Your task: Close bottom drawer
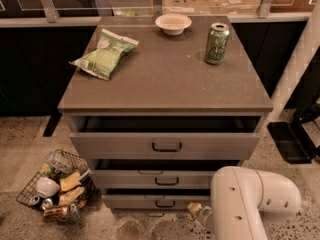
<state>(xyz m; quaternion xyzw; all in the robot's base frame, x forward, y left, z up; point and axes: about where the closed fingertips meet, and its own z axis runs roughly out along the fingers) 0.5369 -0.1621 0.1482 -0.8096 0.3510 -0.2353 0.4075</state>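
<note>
The grey cabinet has three drawers, all pulled out a little. The bottom drawer (pixel 150 201) is the lowest, with a low flat front and a small black bar handle (pixel 164 203). The middle drawer (pixel 150 179) and the taller top drawer (pixel 165 145) sit above it. My white arm (pixel 245 204) fills the lower right. The gripper (pixel 200 213) is low at the right end of the bottom drawer's front, close to the floor; only a small part of it shows beside the arm.
On the cabinet top (pixel 165 79) lie a green chip bag (pixel 104 54), a white bowl (pixel 173 23) and a green can (pixel 217 44). A wire basket (pixel 55 186) of trash stands on the floor at the left. A white post (pixel 295 69) and a black base (pixel 292 139) stand at the right.
</note>
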